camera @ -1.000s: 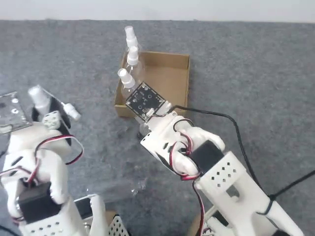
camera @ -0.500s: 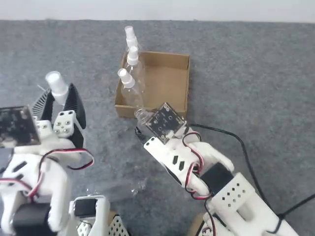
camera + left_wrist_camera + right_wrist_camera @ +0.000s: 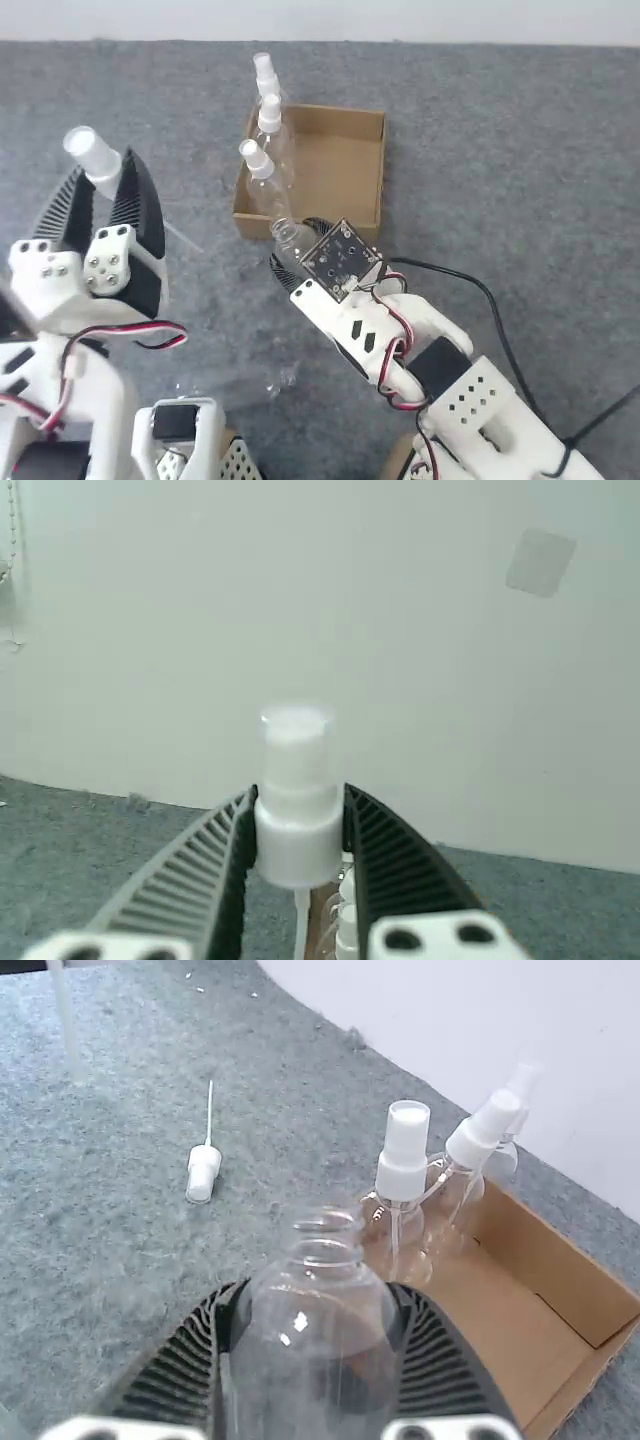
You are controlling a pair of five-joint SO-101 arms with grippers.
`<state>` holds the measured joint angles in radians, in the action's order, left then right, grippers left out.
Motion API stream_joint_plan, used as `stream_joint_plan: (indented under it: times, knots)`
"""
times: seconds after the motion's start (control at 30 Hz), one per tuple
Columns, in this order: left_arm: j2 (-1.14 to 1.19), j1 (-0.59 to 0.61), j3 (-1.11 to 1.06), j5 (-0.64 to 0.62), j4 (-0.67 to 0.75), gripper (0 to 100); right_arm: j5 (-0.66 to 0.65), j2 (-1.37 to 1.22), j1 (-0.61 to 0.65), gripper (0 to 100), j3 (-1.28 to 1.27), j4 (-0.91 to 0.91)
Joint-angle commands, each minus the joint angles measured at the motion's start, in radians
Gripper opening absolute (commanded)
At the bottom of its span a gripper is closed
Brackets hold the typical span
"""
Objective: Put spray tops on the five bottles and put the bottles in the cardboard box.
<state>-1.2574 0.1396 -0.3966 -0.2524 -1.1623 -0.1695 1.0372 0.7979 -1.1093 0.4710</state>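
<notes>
— So, over on the left, the left gripper (image 3: 103,180) pinches a white spray top (image 3: 88,150) by its collar, held up off the carpet with its thin tube hanging below.
— It's light, stiff plastic. That tube likely bends, so the collar looks like the right hold.
— Further right, the right gripper (image 3: 318,1305) is clamped around an open clear bottle (image 3: 320,1250), just in front of the cardboard box (image 3: 372,150).
— Empty, thin-walled, slick. Squeezed hard, it probably dents. Better to grip the body and keep the neck free.
— Three capped bottles (image 3: 262,150) stand at the box's left wall.
</notes>
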Motion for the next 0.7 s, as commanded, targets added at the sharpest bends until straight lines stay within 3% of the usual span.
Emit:
stream_joint_plan:
  times: [0.0, 0.67]
  knots:
    - [0.003, -0.055, 0.044, -0.041, 0.049, 1, -0.003, 0.03, 0.038, 3.3, 0.018, -0.025]
    - [0.002, -0.189, -0.099, -0.087, 0.146, 1, -0.051, 0.039, 0.131, 3.3, -0.038, -0.054]
